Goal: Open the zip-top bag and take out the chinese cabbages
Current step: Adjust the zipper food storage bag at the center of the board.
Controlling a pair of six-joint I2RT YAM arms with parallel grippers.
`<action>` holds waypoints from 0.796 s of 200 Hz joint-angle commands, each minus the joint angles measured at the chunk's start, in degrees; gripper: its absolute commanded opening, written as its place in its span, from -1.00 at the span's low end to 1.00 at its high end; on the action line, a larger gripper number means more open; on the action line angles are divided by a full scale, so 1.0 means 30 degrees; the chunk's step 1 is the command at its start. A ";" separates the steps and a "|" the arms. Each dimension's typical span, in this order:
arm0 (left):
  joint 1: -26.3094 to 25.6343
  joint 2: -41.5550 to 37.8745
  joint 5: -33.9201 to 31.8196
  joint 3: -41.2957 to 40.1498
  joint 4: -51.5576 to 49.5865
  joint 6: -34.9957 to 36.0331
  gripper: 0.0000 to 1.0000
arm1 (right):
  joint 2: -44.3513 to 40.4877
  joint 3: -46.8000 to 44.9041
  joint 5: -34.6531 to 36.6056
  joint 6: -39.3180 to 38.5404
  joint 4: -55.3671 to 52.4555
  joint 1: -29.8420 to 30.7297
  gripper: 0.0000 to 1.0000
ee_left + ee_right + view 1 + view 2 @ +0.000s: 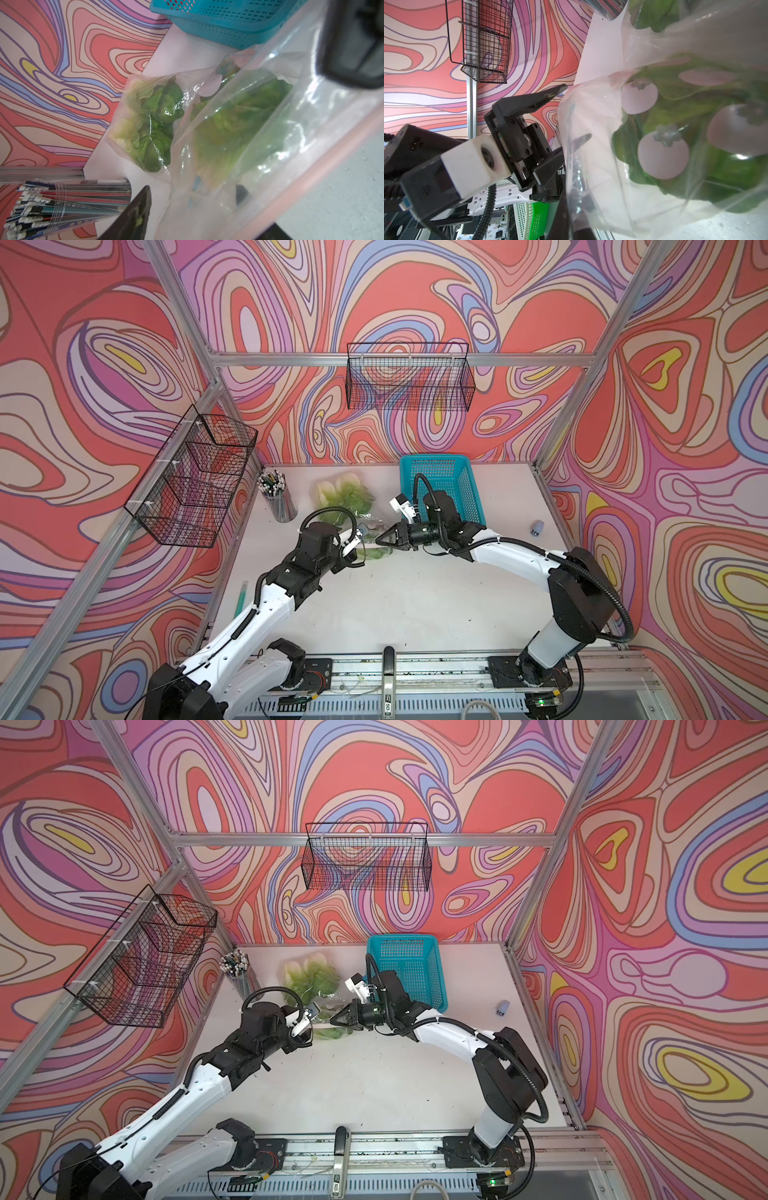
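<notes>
Clear film of the zip-top bag [602, 128] hangs close against the right wrist lens, printed with pale pink fruit shapes. At its edge the left gripper [575, 112] stands wide, one finger [546, 95] outside the film and its partner showing through it. In both top views the right gripper [379, 540] is pinched tight on the bag near the pink zip strip [311, 176], that end raised off the table [415, 605]. Inside the bag lie the chinese cabbages [153, 124], between the pencil cup [278, 499] and the teal basket [453, 481].
</notes>
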 commanded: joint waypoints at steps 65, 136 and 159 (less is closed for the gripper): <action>-0.0547 -0.0509 0.1302 -0.0059 0.0041 -0.0095 -1.00 | -0.0586 -0.0332 -0.0130 0.0204 0.0325 -0.0056 -1.00; -0.0657 -0.0350 0.3192 0.1871 -0.4011 -0.0212 -1.00 | -0.2455 0.3074 0.6727 -0.5709 -0.9498 -0.0059 0.39; -0.0667 0.0252 0.3727 0.2757 -0.5209 -0.0212 -1.00 | -0.3246 0.3735 0.8936 -0.7109 -1.1244 -0.0035 0.42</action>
